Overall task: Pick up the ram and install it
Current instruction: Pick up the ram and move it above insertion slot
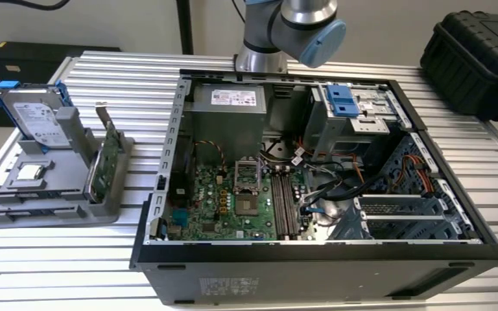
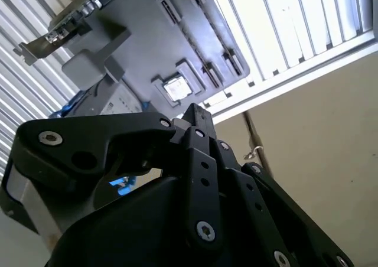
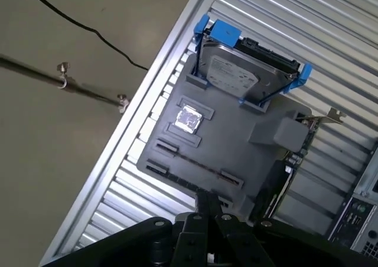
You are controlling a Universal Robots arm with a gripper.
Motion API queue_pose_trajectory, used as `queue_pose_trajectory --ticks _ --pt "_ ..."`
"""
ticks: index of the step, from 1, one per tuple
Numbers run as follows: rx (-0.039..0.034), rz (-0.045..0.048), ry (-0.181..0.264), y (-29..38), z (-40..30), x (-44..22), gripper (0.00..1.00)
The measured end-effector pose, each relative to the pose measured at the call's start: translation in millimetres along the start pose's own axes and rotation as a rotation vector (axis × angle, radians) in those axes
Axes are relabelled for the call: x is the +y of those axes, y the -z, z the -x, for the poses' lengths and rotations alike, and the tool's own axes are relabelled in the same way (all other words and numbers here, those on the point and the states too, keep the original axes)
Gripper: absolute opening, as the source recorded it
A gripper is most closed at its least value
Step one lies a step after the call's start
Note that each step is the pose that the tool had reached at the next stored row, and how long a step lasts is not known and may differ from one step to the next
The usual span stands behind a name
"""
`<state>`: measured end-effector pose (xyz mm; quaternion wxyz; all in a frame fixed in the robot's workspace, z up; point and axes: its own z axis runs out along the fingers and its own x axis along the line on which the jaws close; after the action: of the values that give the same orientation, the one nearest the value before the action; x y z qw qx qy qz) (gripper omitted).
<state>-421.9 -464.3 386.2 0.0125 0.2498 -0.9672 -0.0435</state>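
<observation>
Gripper (image 3: 208,198): clenched as far as I can see. In both wrist views the black fingers (image 2: 199,122) meet at the tips with nothing between them.
Gripper position: it hangs above the holder (image 3: 236,152), apart from it. In the first wrist view its tips line up with the holder's edge, just beside the long slot.
Ram (image 3: 195,165): I take it to be the thin dark strip lying along the holder's long slot, seen edge-on. It is too thin for me to make out chips. It is not in my grasp.
Holder: a grey tray on the table (image 1: 111,71), beside the case (image 1: 318,262) on the exterior view's left.
Drive (image 1: 37,116): silver, in a blue frame, leaning upright at the holder's far end.
Card (image 1: 111,155): green, with a metal bracket, standing on edge along the holder's side nearest the case.
Chip (image 1: 29,172): a small silver square in a pocket between the drive and the long slot.
Case: open, lying on its side, with the board (image 1: 218,204) facing up.
Memory slots (image 1: 282,201): long parallel slots on the board. I cannot tell whether any of them is filled.
Arm (image 1: 292,26): its base stands behind the case, and the blue-capped joint is above it.
Table: ribbed aluminium slats. A black hard box (image 1: 482,52) sits at the far corner on the exterior view's right.
</observation>
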Motion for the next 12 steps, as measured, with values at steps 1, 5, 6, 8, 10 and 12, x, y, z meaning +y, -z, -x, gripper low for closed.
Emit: queue_pose_trajectory --ticks 1,5,6,8,10,12 --pt "0.0004 0.0 0.005 -0.2 0.0 0.0 0.0" --pt "0.0023 -0.0001 0.026 -0.7 0.0 -0.1 0.0" --pt "0.0028 -0.0001 0.031 -0.9 0.0 -0.1 0.0" --pt "0.0038 -0.0001 0.042 -1.2 0.0 -0.1 0.0" --pt "0.0049 -0.0001 0.054 -1.6 0.0 -0.1 0.0" --pt "0.0062 -0.0002 0.069 -2.0 0.0 -0.1 0.0"
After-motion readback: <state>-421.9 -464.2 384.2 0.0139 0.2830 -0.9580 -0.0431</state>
